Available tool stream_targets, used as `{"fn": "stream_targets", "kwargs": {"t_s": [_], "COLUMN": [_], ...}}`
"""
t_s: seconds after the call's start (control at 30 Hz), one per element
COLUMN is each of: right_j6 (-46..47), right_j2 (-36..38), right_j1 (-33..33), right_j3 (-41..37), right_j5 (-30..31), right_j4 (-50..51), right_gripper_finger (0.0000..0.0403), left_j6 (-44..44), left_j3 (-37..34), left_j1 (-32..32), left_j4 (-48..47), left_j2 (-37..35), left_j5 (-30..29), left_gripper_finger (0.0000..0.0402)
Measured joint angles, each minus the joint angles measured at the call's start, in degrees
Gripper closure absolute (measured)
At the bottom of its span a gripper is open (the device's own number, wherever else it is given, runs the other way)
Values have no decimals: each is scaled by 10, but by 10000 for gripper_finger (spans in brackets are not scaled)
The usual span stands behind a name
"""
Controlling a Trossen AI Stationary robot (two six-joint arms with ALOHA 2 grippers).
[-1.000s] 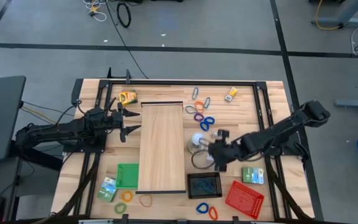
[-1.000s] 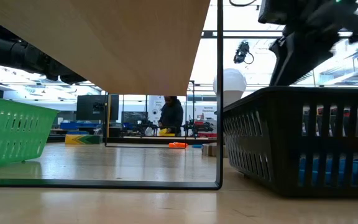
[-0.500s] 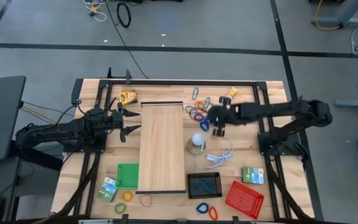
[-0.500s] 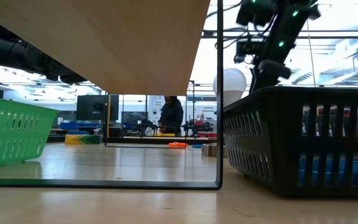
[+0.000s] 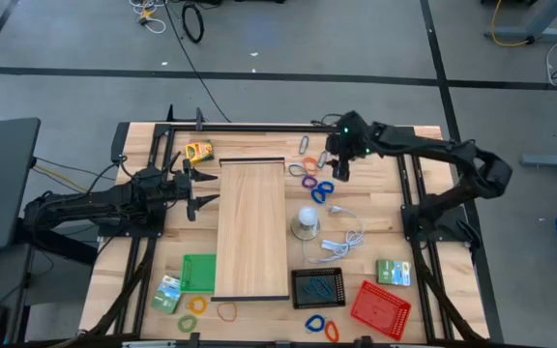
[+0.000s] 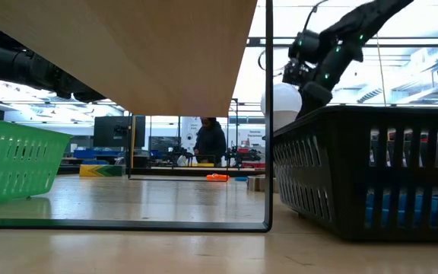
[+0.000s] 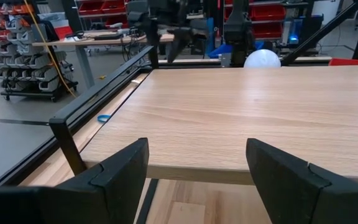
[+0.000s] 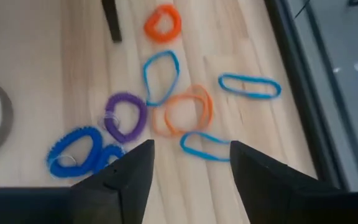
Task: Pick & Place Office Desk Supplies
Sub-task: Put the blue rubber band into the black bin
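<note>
Counting loops (image 8: 166, 93) (wrist view) | blue 5 | orange 2 | purple 1

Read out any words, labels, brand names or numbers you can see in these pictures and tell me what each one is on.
None can be read.
Green card box: print too small.
Yellow card box: print too small.
Small yellow box: print too small.
Green box by the green tray: print too small.

Grey floor (image 5: 288, 43) crossed by dark lines, cables (image 5: 190, 19) lying loose, red bin shelves (image 7: 104, 7) behind.
</note>
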State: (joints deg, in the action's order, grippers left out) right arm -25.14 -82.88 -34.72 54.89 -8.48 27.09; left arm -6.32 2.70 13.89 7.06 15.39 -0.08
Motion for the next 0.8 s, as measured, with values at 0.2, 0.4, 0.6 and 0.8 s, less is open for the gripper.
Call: {"fn": "stream_targets", "kwargs": {"t_s": [0.2, 0.4, 0.6, 0.8], "right_j6": [-40, -58, -57, -53], "right_j2": [-71, -123, -159, -163], "right_j1": [-38, -34, -30, -21], "right_j3": [0, 0, 0, 0], "right_j5": [-34, -46, -52, -34], "right_j4": [-13, -46, -52, -78], "right_gripper_finger": [200, 200, 201, 201], "left_j6": [6, 14, 20, 20], "left_j3": [0, 0, 0, 0], "left_j1": [0, 0, 0, 0], "left_j4": [-1, 0, 0, 0], "left_j2": [4, 4, 4, 4], "left_j5": [-4, -8, -19, -21], "left_gripper_finger": [129, 129, 129, 129]}}
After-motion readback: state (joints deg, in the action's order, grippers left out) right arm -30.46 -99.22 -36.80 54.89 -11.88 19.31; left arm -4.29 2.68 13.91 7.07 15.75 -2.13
